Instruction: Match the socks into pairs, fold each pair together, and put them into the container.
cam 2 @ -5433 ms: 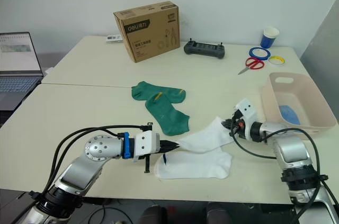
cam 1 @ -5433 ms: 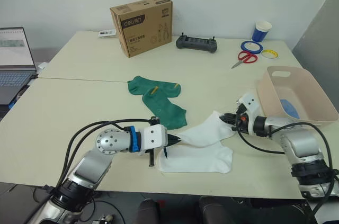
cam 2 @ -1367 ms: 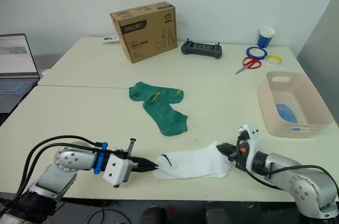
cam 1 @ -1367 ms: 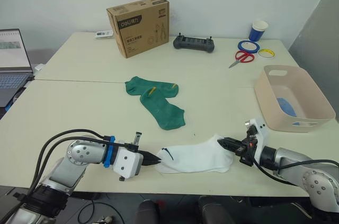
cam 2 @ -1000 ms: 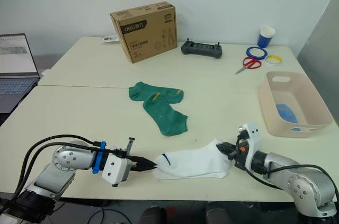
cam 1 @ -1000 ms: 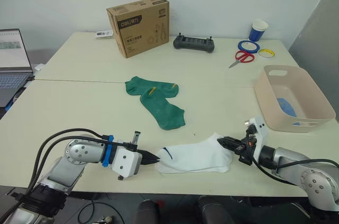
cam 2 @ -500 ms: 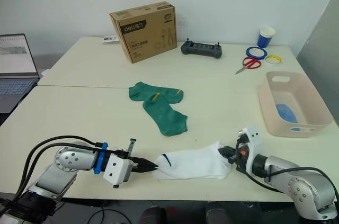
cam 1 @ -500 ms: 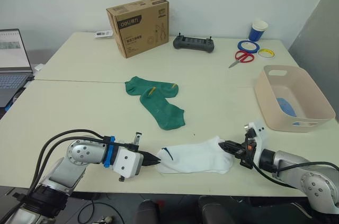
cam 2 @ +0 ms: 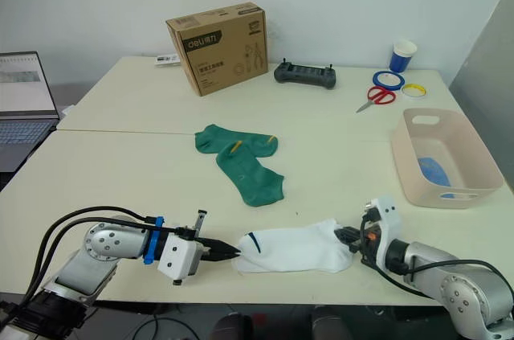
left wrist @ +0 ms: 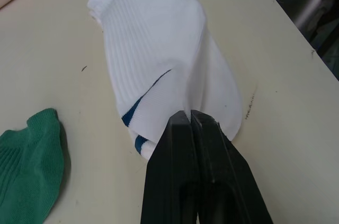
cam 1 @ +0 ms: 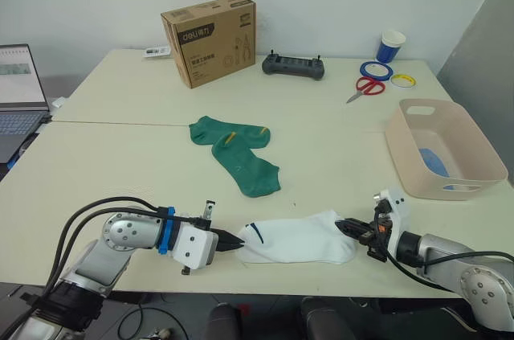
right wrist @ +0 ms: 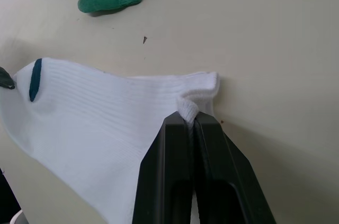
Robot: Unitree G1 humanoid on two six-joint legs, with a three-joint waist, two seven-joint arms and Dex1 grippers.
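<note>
Table (cam 1: 120, 155): two green socks (cam 1: 237, 152), both claws pinched on stacked white socks (cam 1: 295, 237).

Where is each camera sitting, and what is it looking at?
Left eye view: on the head, looking down over the table; both arms show, the left hand and right hand pinching the white socks.
Right eye view: beside it, same scene, with the green socks and the container.
Left wrist view: on the left wrist, looking along its shut fingers at the white socks.
Right wrist view: on the right wrist, fingers shut on the other end.
All four share the white socks.
</note>
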